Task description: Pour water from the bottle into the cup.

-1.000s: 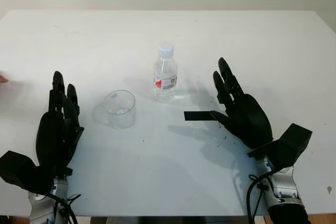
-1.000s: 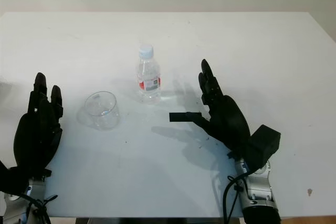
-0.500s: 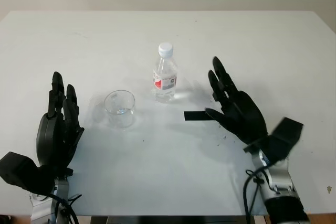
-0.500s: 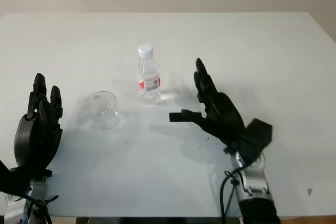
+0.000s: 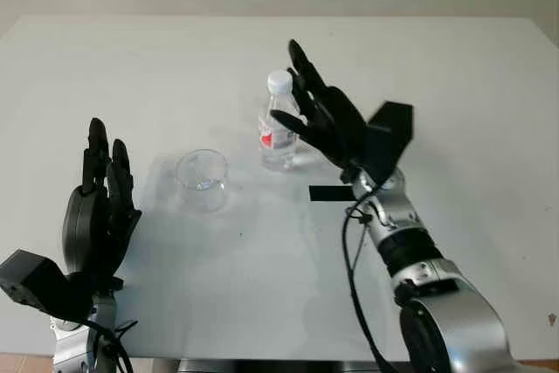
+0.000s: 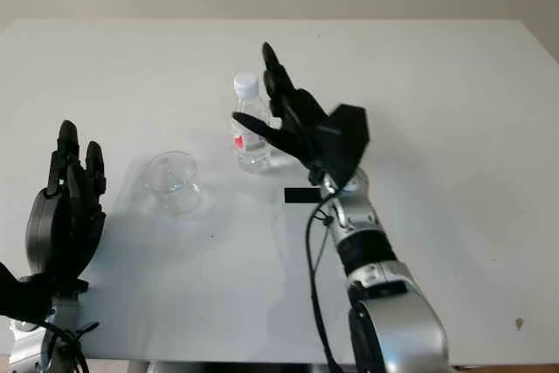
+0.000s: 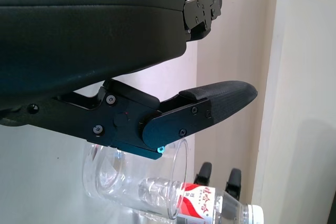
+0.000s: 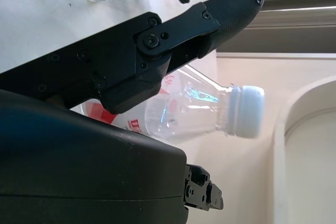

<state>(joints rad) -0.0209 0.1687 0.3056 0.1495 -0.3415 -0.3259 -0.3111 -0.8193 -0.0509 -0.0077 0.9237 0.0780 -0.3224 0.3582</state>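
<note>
While partly hiding the bottle (image 5: 278, 133), open right hand (image 5: 325, 120).

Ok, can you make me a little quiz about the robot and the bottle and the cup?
1. True or false: the bottle has its white cap on.
2. Which hand is up beside the bottle? A: left hand. B: right hand.
3. Fill in the missing word: the clear cup stands on the white ____.

Key
1. True. The cap sits on top and the bottle stands upright.
2. B. The right hand is open next to the bottle, with no grasp yet. The left hand is open near the table's front edge, on the cup's side.
3. Table.
</note>
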